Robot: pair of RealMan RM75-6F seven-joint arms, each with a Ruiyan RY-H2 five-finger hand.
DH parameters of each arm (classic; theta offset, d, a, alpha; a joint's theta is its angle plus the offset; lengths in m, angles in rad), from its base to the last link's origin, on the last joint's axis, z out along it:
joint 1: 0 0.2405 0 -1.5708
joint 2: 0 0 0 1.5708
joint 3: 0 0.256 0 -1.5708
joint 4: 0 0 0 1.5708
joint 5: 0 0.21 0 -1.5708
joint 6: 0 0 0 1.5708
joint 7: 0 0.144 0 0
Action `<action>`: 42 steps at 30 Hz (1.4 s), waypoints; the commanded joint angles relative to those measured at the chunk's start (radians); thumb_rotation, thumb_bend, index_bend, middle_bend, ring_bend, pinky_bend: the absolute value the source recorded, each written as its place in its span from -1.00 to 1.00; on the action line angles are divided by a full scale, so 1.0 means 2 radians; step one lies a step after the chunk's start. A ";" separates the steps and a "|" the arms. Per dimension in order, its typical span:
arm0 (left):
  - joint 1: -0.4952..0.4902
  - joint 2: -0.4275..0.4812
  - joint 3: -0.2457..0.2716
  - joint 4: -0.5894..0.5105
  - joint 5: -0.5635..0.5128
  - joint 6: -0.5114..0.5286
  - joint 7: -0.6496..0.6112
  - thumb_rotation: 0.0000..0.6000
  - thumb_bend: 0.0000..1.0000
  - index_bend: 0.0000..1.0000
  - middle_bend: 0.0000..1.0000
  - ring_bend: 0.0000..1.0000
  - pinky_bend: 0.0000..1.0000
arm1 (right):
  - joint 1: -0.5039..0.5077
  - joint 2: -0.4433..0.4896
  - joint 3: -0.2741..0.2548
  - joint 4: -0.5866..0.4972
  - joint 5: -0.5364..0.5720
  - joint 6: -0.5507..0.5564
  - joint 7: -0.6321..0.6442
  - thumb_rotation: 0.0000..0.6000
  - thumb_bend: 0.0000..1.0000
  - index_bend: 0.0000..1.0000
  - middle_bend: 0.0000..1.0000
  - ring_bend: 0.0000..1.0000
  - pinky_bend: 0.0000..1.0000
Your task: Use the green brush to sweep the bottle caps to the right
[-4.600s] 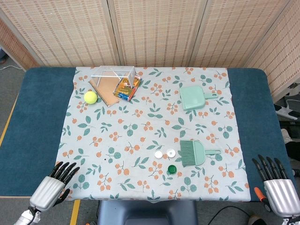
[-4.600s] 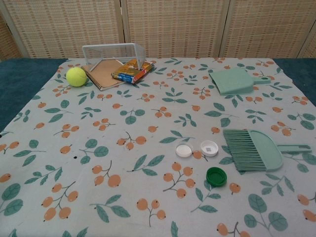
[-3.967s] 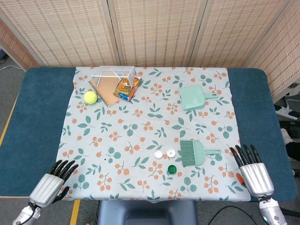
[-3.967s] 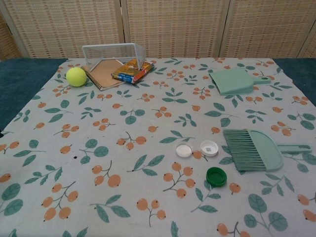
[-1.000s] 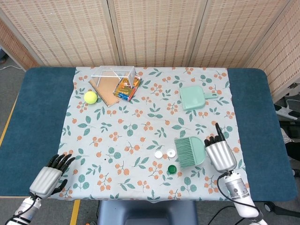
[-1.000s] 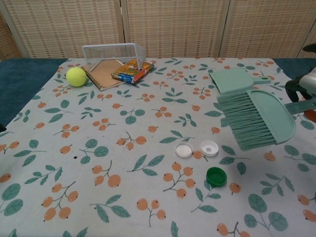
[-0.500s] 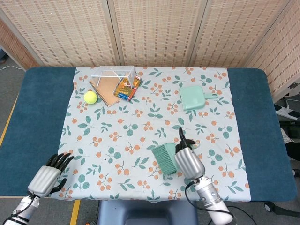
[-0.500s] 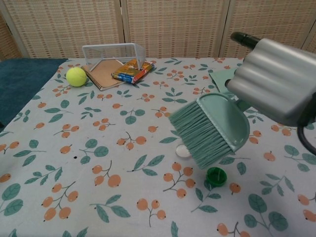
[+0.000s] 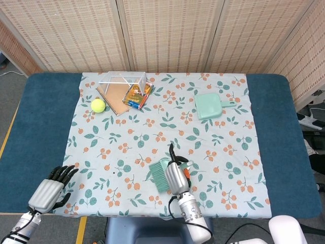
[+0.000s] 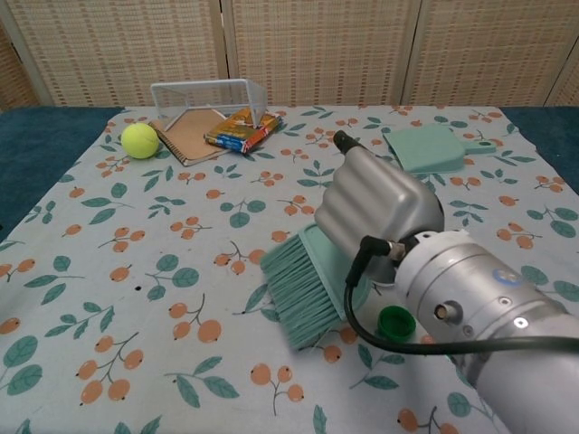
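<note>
My right hand (image 9: 175, 176) grips the green brush (image 9: 159, 175) by its handle, above the lower middle of the flowered cloth. In the chest view the right hand (image 10: 375, 212) fills the centre, and the brush's bristles (image 10: 297, 289) point down to the left, close to the cloth. A green bottle cap (image 10: 396, 323) shows just right of the brush, under my wrist. The two white caps are hidden behind the hand and brush in both views. My left hand (image 9: 49, 189) rests at the table's front left corner, fingers apart, holding nothing.
A green dustpan (image 9: 208, 107) lies at the back right of the cloth. At the back left are a tennis ball (image 9: 98, 105), a brown notebook (image 9: 116, 97), a wire goal frame (image 9: 122, 79) and a crayon box (image 9: 137, 95). Blue table surface (image 9: 40, 127) flanks the cloth.
My right hand has carried the brush leftward and lower, from right of the caps to over and left of them. The left hand has barely moved.
</note>
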 commanded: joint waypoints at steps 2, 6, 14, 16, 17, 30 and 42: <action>-0.001 0.000 0.000 0.001 0.000 -0.001 0.000 1.00 -0.10 -1.00 -1.00 -1.00 -0.85 | 0.014 -0.006 -0.002 0.014 0.011 0.018 -0.014 1.00 0.03 0.86 0.57 -0.01 -1.00; -0.001 0.000 0.000 0.001 0.001 -0.001 -0.001 1.00 -0.10 -1.00 -1.00 -1.00 -0.85 | 0.022 -0.004 -0.008 0.022 0.025 0.034 -0.025 1.00 0.03 0.86 0.57 -0.01 -1.00; 0.000 -0.001 0.001 0.000 0.004 0.002 0.004 1.00 -0.09 -1.00 -1.00 -1.00 -0.85 | 0.034 0.012 -0.016 0.039 0.056 0.058 -0.031 1.00 0.03 0.86 0.57 -0.01 -1.00; 0.001 -0.001 0.001 0.001 0.003 0.003 0.005 1.00 -0.09 -1.00 -1.00 -1.00 -0.85 | 0.036 0.020 -0.019 0.042 0.063 0.061 -0.027 1.00 0.03 0.86 0.57 -0.01 -1.00; 0.001 -0.001 0.000 0.001 0.002 0.003 0.006 1.00 -0.09 -1.00 -1.00 -1.00 -0.85 | 0.037 0.024 -0.020 0.043 0.066 0.062 -0.025 1.00 0.03 0.86 0.57 -0.01 -1.00; 0.002 -0.010 -0.001 0.003 -0.006 -0.001 0.027 1.00 -0.09 -1.00 -1.00 -1.00 -0.85 | 0.028 0.113 -0.061 0.059 0.094 0.066 0.037 1.00 0.03 0.86 0.57 -0.01 -1.00; 0.002 -0.025 -0.002 0.009 -0.017 -0.011 0.057 1.00 -0.09 -1.00 -1.00 -1.00 -0.85 | 0.005 0.190 -0.107 0.130 0.101 0.048 0.120 1.00 0.03 0.86 0.57 -0.01 -1.00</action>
